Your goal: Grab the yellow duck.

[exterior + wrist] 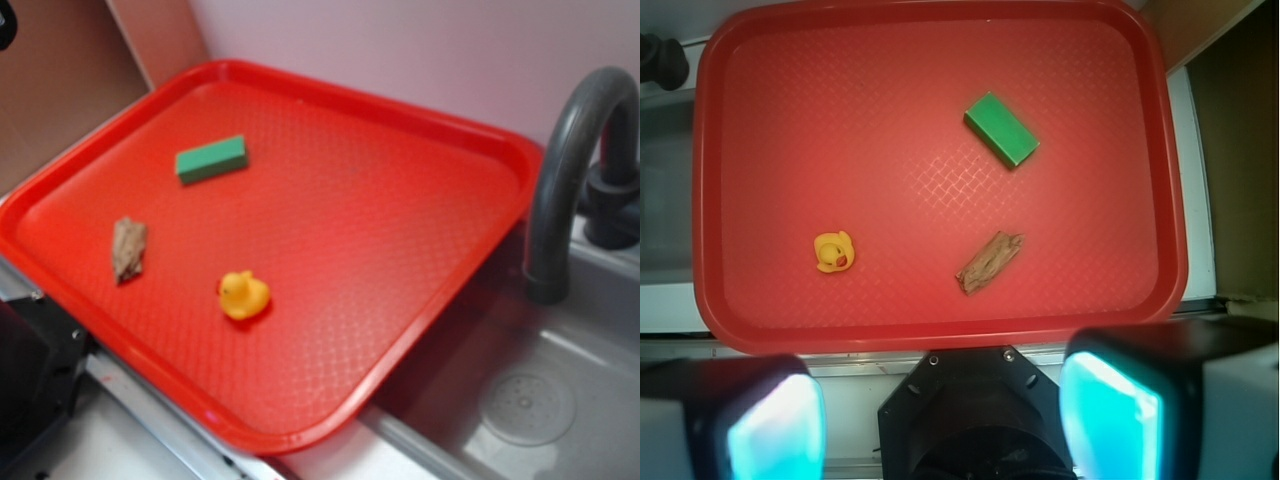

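Observation:
The yellow duck (243,295) (834,251) sits on the red tray (400,260) (890,160), near its front edge in the exterior view. My gripper (940,415) hangs high above the robot base, outside the tray's rim, and stands open with nothing between its cyan pads (775,430). The duck lies well apart from it, up and to the left in the wrist view. In the exterior view the gripper itself does not show.
A green block (212,159) (1002,129) and a brown rough lump (129,248) (991,262) also lie on the tray. A grey sink (560,390) with a dark faucet (570,160) is at the right. The black robot base (975,420) sits below the tray's edge.

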